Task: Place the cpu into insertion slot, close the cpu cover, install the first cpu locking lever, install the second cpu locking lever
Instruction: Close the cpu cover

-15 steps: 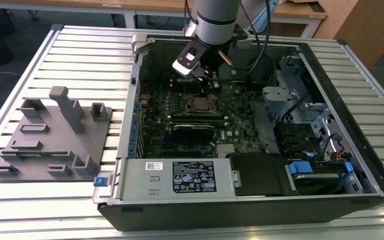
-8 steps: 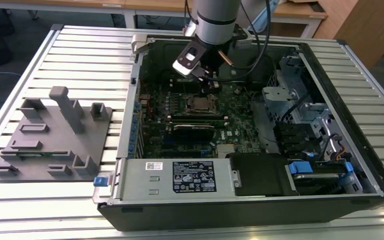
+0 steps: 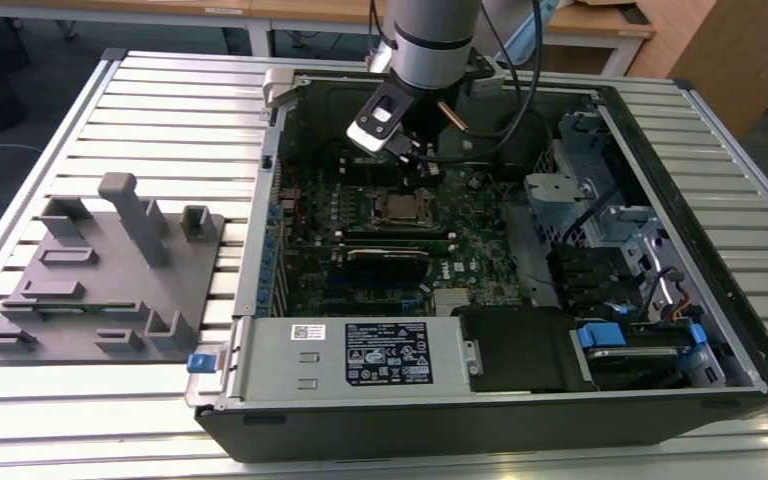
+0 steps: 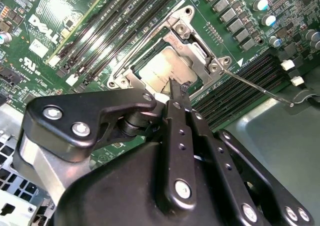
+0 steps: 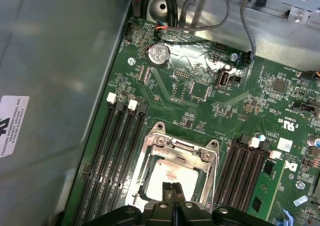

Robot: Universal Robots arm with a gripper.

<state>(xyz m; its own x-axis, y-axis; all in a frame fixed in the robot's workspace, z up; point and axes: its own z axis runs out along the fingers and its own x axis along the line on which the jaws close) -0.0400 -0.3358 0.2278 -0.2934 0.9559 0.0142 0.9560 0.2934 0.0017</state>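
Observation:
My gripper (image 3: 412, 152) hangs inside the open computer case, just behind the insertion slot (image 3: 396, 208) as the exterior view shows it. In both wrist views the fingers are shut tip to tip with nothing between them. The tips (image 5: 172, 188) hover over the near edge of the cpu (image 5: 169, 176), whose silver-grey top (image 4: 164, 68) lies in the slot. The cpu cover (image 5: 161, 151), a silvery frame (image 4: 192, 41), lies flat around it. A thin locking lever (image 4: 257, 87) sticks out from one socket corner over the memory slots. I cannot tell whether the tips touch the cpu.
Long black memory slots (image 5: 116, 151) flank the socket on both sides. The case wall (image 5: 55, 86) stands close by, and cables (image 5: 220, 16) run along the board's edge. A grey labelled box (image 3: 357, 355) sits at the case front, and a grey fixture block (image 3: 104, 270) stands at the exterior view's left.

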